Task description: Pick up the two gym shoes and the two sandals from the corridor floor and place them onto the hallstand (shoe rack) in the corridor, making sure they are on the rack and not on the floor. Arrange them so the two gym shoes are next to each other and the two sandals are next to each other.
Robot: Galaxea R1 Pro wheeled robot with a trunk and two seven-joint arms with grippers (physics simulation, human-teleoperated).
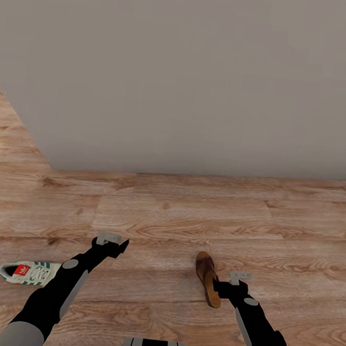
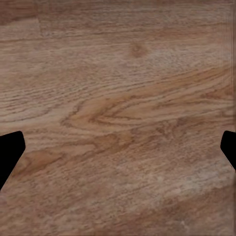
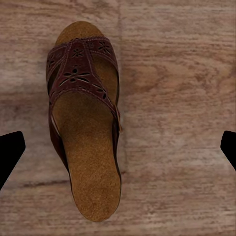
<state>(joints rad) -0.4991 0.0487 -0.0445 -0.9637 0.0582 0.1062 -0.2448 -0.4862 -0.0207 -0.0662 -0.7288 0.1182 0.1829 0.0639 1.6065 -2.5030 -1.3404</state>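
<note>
Low in the head view, the right gripper (image 1: pixel 234 284) sits just right of a brown sandal (image 1: pixel 207 279) lying lengthwise away from the robot; a white sneaker (image 1: pixel 29 272) lies lower left, beside the left gripper's (image 1: pixel 110 242) arm. Left wrist: spread fingers over bare wood-grain floor (image 2: pixel 118 98). Right wrist: fingers wide, leather strap and tan footbed left of centre.

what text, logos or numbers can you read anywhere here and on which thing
No word or number can be read in these pictures.
gym shoe: a red patch on the tongue bears a small white mark, too small to read as letters.
sandal: cut-out flower shapes on the strap, no lettering; the footbed shows no print.
corridor floor: wood grain alone, no signs.
wall: plain, no signs.
</note>
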